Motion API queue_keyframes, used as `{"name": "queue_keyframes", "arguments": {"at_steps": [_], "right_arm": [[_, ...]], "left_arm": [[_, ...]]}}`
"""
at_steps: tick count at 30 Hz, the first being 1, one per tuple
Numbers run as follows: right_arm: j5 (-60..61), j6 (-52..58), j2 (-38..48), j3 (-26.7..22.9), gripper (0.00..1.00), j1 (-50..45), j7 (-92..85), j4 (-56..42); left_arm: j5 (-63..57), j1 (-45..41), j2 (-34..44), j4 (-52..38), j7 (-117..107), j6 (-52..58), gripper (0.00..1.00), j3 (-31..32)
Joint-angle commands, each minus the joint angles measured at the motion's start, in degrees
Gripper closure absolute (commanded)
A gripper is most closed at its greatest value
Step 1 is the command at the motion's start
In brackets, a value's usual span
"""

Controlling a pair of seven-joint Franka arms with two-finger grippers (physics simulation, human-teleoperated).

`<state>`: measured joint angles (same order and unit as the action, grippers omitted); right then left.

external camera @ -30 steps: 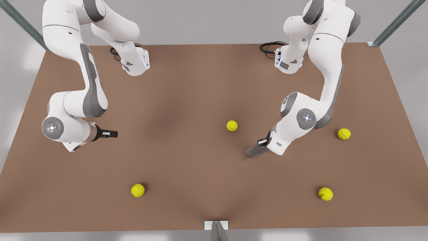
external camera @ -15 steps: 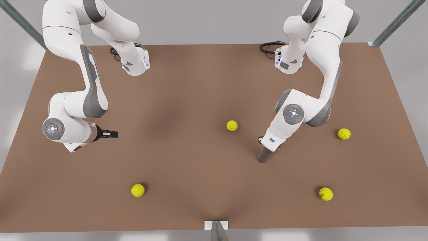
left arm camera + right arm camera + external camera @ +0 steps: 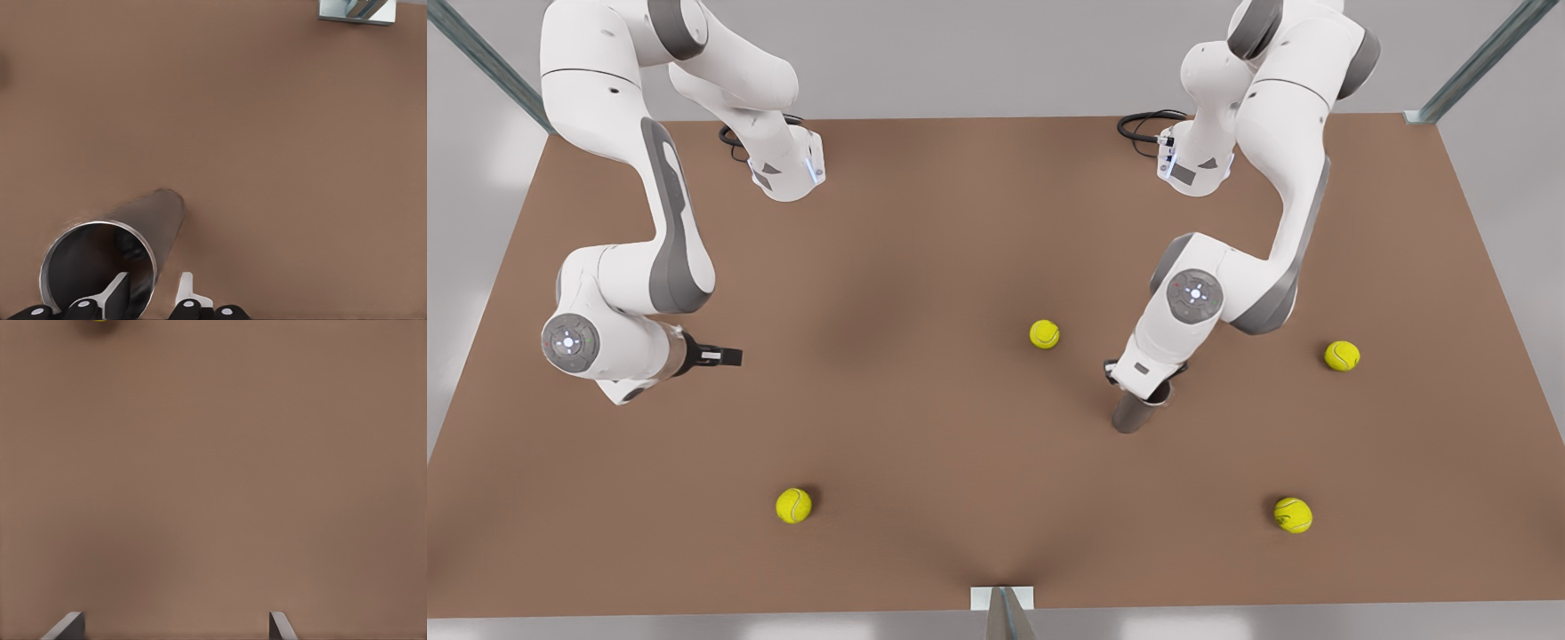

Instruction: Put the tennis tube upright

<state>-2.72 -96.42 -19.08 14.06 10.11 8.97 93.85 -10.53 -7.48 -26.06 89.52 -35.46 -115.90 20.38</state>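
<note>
The tennis tube point(image 3: 1132, 414) is a dark grey cylinder standing close to upright on the brown table point(image 3: 925, 267), on the front view's right. Its open end with the silvery rim point(image 3: 100, 230) faces up. My left gripper point(image 3: 1152, 391) comes down on it from above. In the left wrist view this gripper point(image 3: 152, 293) is open around the tube's wall, one finger inside the mouth and one outside. My right gripper point(image 3: 725, 356) waits on the front view's left, and its fingers point(image 3: 67, 625) stand wide open over bare table.
Several yellow-green tennis balls lie about: one point(image 3: 1044, 334) close to the tube, one point(image 3: 1342, 356) and one point(image 3: 1292, 515) further right, one point(image 3: 793, 505) at the front left. A metal bracket point(image 3: 1002, 597) sits on the near table edge.
The left arm's wrist has swung up and over, bringing the tube from a low slant to nearly upright. The right arm has not moved.
</note>
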Motion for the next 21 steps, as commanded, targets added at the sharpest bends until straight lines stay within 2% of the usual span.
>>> {"name": "queue_keyframes", "arguments": {"at_steps": [1, 13, 21], "right_arm": [[0.0, 0.0, 0.0, 0.0, 0.0, 0.0, 0.0, 0.01], [0.0, -0.09, -0.08, 0.0, 0.0, -0.09, 0.09, 0.01], [0.0, -0.09, -0.08, 0.0, 0.0, -0.26, 0.09, 0.01]], "left_arm": [[-0.01, 0.01, 0.04, -0.05, -0.23, 0.15, 0.44, 0.1], [0.08, 0.28, 0.48, -1.81, -2.34, 3.49, 0.44, 1.33], [0.08, 0.45, 1.18, -7.43, -2.52, 13.86, 0.44, 2.74]]}}
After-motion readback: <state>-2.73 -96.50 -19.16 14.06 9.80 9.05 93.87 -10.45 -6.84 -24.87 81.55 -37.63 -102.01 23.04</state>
